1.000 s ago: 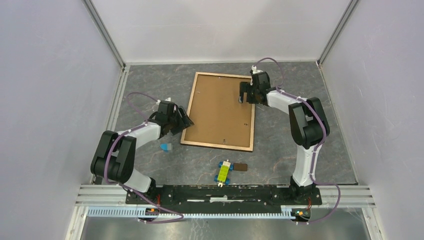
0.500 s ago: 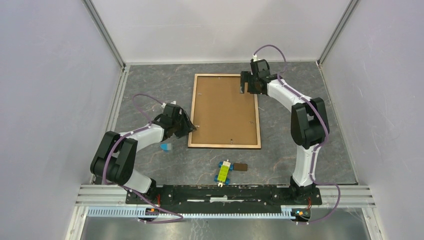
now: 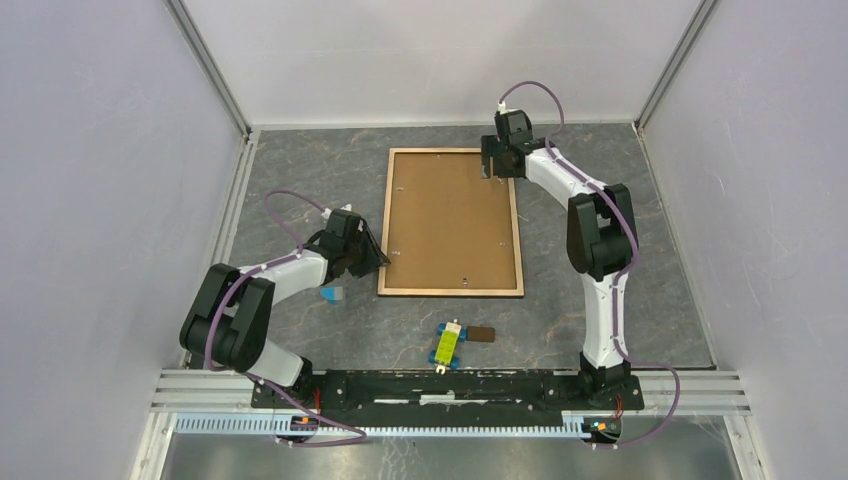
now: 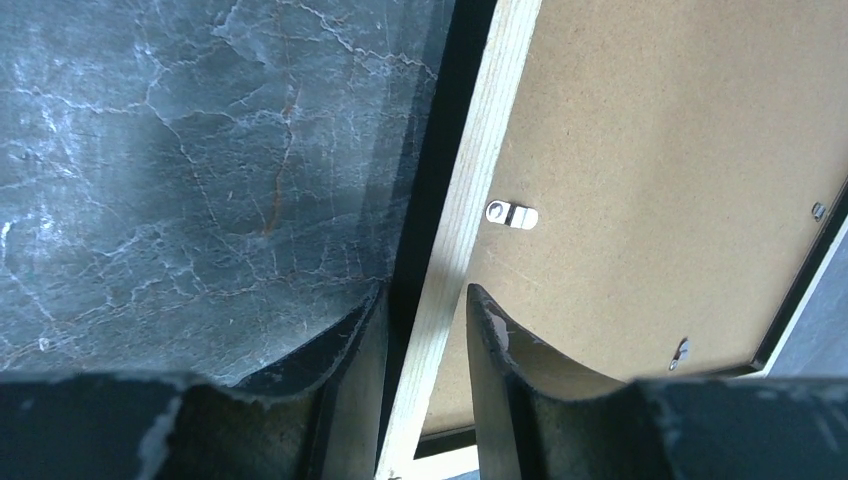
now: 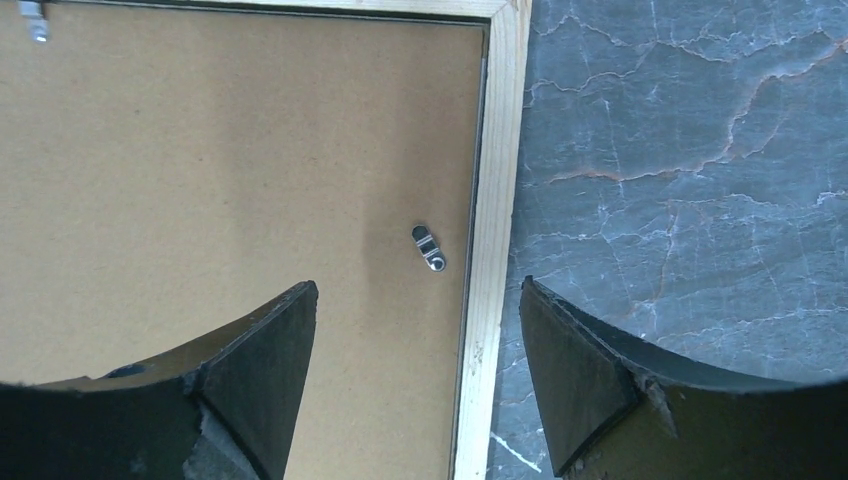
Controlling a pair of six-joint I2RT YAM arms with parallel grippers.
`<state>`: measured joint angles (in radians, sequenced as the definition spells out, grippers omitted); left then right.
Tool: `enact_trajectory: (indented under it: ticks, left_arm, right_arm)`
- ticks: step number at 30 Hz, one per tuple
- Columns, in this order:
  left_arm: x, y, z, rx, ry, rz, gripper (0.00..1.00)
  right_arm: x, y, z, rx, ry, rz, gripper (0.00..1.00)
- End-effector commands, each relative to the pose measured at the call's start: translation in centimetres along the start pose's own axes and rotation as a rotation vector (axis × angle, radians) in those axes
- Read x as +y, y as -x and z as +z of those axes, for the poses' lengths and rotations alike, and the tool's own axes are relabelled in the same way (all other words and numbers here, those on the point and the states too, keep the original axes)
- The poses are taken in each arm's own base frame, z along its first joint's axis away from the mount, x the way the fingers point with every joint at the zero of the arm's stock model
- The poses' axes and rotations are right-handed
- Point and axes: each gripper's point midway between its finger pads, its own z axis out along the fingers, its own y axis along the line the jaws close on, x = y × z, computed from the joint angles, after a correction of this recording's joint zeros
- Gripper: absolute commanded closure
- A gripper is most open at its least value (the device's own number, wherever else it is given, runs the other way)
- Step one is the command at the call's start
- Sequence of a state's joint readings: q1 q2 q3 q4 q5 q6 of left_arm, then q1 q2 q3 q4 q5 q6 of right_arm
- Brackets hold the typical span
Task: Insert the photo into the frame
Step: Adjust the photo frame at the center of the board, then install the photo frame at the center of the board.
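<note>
Well, the thin pale-wood frame [image 3: 518, 230] lies flat on the marbled grey worktop [image 3: 300, 170], with a matte brown backing board [image 3: 450, 220] inside. The left hand [image 4: 425, 300] closely straddles its left rail; I cannot tell if it is gripping. The right hand [image 5: 415, 290] hangs spread wide over the right rail.

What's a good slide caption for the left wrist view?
Left gripper straddles the light wood rail of the frame, backing board and metal clip beside it.

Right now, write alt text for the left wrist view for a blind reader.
The left gripper straddles one rail of the thin light tan wooden picture frame, one dark finger on each side. Right of the rail lies the plain brown backing board with a small silver metal clip; left of it, dark grey marbled table.
</note>
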<state>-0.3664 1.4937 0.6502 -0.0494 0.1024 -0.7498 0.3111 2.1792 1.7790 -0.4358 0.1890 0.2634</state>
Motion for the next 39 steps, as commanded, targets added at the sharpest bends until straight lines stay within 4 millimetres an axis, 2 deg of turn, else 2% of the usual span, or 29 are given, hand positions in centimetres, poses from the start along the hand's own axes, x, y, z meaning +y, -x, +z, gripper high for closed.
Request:
enact_trajectory:
  ticks: [1, 8, 22, 24, 28, 32, 39]
  left_arm:
    - [0.6, -1.0, -0.2, 0.019, 0.024, -0.027, 0.59]
    - [0.5, -0.9, -0.2, 0.018, 0.021, -0.028, 0.59]
    - [0.5, -0.9, -0.1, 0.021, 0.020, -0.025, 0.60]
    - [0.5, -0.9, -0.1, 0.020, 0.018, -0.025, 0.61]
    - [0.6, -1.0, -0.1, 0.022, 0.020, -0.025, 0.61]
    - [0.5, -1.0, -0.1, 0.021, 0.017, -0.024, 0.61]
    - [0.5, -0.9, -0.1, 0.020, 0.018, -0.025, 0.62]
  right_arm:
    - [-1.1, 1.1, 0.5, -0.032, -0.060, -0.040, 0.20]
    - [-1.7, -0.3, 2.0, -0.002, -0.099, -0.056, 0.21]
    - [-2.2, -1.6, 3.7, 0.003, -0.141, -0.017, 0.38]
    - [-2.3, -1.5, 3.8, 0.010, -0.151, -0.013, 0.42]
    - [-2.4, -1.9, 3.8, 0.018, -0.157, 0.000, 0.44]
    - [-2.5, -2.2, 3.7, 0.039, -0.173, 0.023, 0.52]
    - [-1.9, -3.9, 3.5, 0.087, -0.176, 0.118, 0.59]
